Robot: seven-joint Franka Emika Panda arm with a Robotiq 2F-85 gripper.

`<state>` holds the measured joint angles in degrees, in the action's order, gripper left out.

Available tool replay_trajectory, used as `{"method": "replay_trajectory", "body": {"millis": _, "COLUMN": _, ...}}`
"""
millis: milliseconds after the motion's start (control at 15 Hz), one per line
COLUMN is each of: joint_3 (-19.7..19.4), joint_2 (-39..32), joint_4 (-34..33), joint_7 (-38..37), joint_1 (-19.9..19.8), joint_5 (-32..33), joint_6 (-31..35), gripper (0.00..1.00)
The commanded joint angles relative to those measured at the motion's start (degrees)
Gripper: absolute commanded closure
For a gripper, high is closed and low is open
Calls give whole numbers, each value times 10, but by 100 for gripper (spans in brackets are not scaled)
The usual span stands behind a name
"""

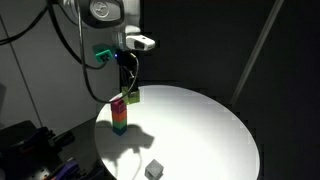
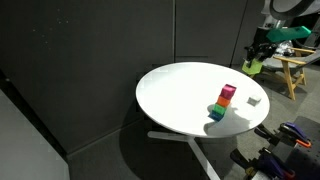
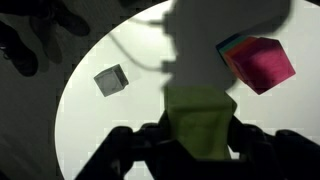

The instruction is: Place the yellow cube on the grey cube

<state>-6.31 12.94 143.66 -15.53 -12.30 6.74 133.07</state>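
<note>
Tabletop (image 1: 200,120) (round, white) bears grey cube (image 1: 153,169), walls (image 2: 80,60) black.

In the wrist view the yellow cube (image 3: 200,120) is blurred; the dark hand (image 3: 198,142) seems cut off below.

The yellow cube (image 3: 200,120), a plain lime-tinted block, is lifted clear of the round white table (image 1: 205,120) and clamped between the two fingers of the gripper (image 3: 200,138). In an exterior view the yellow cube (image 1: 133,97) seems to hang above the table's far edge, though its height is hard to judge. The grey cube (image 1: 153,169), light grey and the same size, sits flat and alone near the table's edge, well apart from the yellow cube and turned slightly askew in the wrist view (image 3: 111,79).
</note>
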Motion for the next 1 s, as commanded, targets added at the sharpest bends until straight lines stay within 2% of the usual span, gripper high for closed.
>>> {"method": "replay_trajectory", "body": {"millis": 0, "joint_3": -2, "joint_2": -1, "joint_4": 0, "joint_7": 0, "joint_1": 3, "joint_5": 0, "joint_6": -1, "gripper": 50}}
{"method": "replay_trajectory", "body": {"millis": 600, "joint_3": -2, "joint_2": -3, "joint_4": 1, "joint_7": 0, "joint_1": 3, "joint_5": 0, "joint_6": -1, "gripper": 50}}
{"method": "replay_trajectory", "body": {"millis": 667, "joint_3": -4, "joint_2": -3, "joint_4": 0, "joint_7": 6, "joint_1": 3, "joint_5": -3, "joint_6": 0, "gripper": 75}}
{"method": "replay_trajectory", "body": {"millis": 933, "joint_3": -18, "joint_2": -5, "joint_4": -14, "joint_7": 31, "joint_1": 1, "joint_5": -19, "joint_6": -6, "gripper": 75}}
